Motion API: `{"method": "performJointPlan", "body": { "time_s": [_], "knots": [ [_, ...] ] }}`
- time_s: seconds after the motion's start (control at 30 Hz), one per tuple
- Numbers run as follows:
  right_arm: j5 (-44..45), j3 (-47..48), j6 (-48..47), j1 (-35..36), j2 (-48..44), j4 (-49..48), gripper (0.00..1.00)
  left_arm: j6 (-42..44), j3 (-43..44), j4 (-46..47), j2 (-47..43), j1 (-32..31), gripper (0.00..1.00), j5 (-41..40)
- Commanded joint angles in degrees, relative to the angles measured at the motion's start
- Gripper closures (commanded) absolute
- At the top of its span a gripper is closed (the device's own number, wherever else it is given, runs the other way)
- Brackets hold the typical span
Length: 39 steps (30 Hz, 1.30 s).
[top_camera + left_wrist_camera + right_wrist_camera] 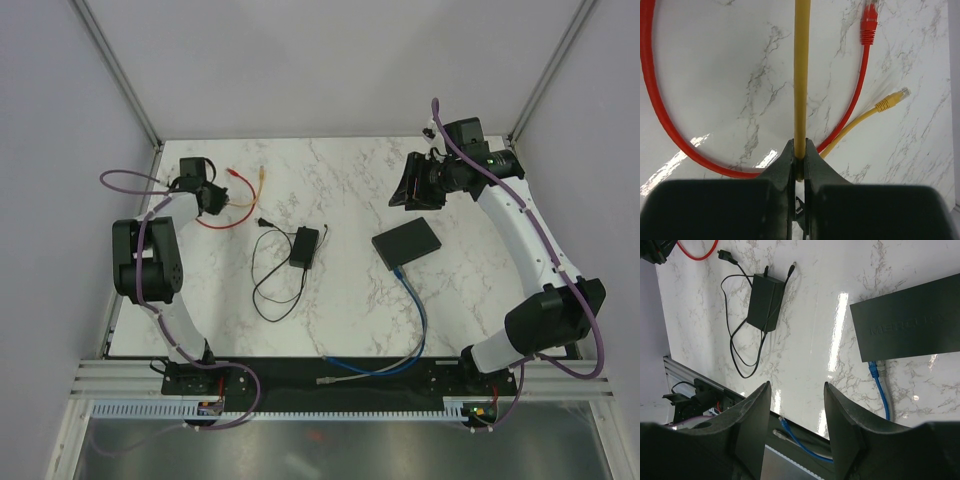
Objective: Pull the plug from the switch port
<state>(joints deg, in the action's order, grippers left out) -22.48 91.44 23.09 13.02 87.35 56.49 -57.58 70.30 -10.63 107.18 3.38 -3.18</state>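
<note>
Right tool (796, 387), parted, hangs near flat black switch (910, 320), blue plug (873, 368) seated.

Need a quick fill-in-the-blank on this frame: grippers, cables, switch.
1. The left gripper is shut on the ____.
2. The ____ is plugged into the switch.
3. The right gripper is ____ and holds nothing.
4. In the top view, the black ____ with its thin cord lies left of the switch.

Missing: yellow cable; blue cable; open; power brick.
</note>
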Motion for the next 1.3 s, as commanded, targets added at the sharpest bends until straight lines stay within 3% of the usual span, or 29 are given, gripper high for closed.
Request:
{"method": "performJointPlan", "body": {
  "time_s": [0.0, 0.07, 0.1, 0.27, 0.3, 0.47, 0.57, 0.67, 0.8, 1.03, 1.27],
  "knots": [
    [-0.8, 0.6, -0.9, 0.1, 0.4, -0.4, 0.45, -2.0, -1.1, 0.8, -2.0, -0.2, 0.98, -3.2],
    [-0.9, 0.5, -1.0, 0.1, 0.4, -0.5, 0.45, -3.9, -0.7, 1.7, -1.2, -0.3, 0.98, 0.5],
    [-0.9, 0.3, -1.0, 0.0, 0.4, -0.5, 0.45, -8.4, -0.9, 1.8, -1.2, -0.2, 0.80, 0.8],
    [-0.5, 0.1, -1.2, 0.0, -0.1, -0.7, 0.45, -8.8, -3.1, 1.8, -2.1, -0.1, 0.65, 1.0],
    [-0.5, 0.0, -1.4, 0.0, -0.1, -0.9, 0.45, -8.7, -3.2, 1.8, -2.1, -0.1, 0.57, 1.2],
    [-0.6, -0.1, -1.2, -0.1, -0.3, -0.8, 0.44, -7.8, -3.3, 1.5, -3.2, -0.2, 0.47, 2.5],
    [-1.9, -0.2, -1.2, -0.1, -0.6, -0.8, 0.28, -5.2, -3.2, 2.5, -4.1, -0.1, 0.40, 5.6],
    [-4.3, -0.6, -1.0, 0.0, -0.2, -0.9, 0.02, -1.5, -3.4, 3.2, -5.4, -0.2, 0.28, 8.7],
    [-5.6, -1.3, -0.2, 0.0, -0.1, -1.3, 0.02, 1.1, -6.8, 4.2, -9.3, 0.0, 0.09, 10.1],
    [-5.8, -5.2, 1.7, -0.8, 0.3, -2.2, 0.02, 8.7, -7.7, 4.4, -14.6, -1.9, 0.12, 15.9],
    [-5.8, -9.8, 1.7, -3.3, -0.4, -3.5, 0.28, 17.1, -3.2, 4.6, -14.4, -17.4, 0.23, 23.6]
  ]
}}
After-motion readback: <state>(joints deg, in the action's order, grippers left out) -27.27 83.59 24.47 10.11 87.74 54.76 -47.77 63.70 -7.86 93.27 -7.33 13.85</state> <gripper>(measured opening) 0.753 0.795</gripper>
